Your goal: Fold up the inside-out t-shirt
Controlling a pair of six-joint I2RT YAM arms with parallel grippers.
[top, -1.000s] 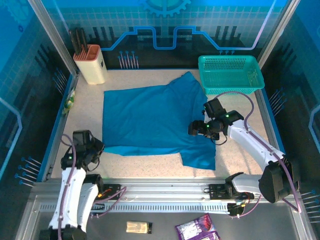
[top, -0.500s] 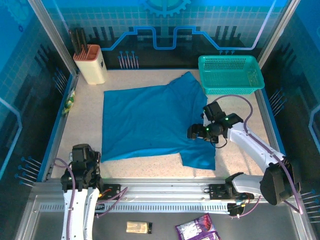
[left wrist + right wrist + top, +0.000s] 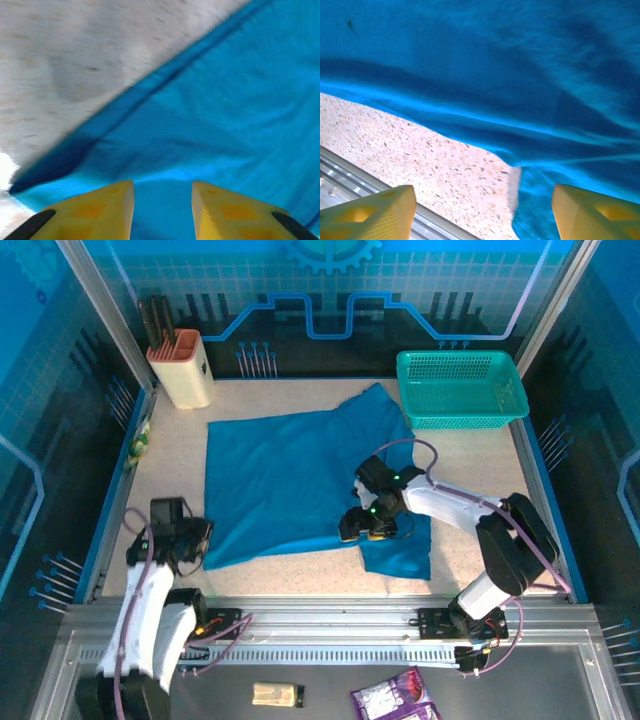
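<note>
- While the left tool point(image 3: 162, 192) is held partly open, nothing is gripped between its yellow fingers point(image 3: 95, 210); the near-left corner of the t-shirt point(image 3: 225, 110) is seen just beyond them.
- Right tool point(image 3: 484, 197) is spread wide and empty, hung just above the t-shirt's near edge.
- T-shirt is laid out flat across the middle of the speckled counter point(image 3: 470, 455).
- Teal basket point(image 3: 460, 385) is set at the far right, beige holder point(image 3: 182, 370) at the far left.

A speckled beige tabletop point(image 3: 175, 470) sits enclosed by blue circuit-patterned wall panels point(image 3: 400, 280) and aluminium frame rails point(image 3: 330, 615).
</note>
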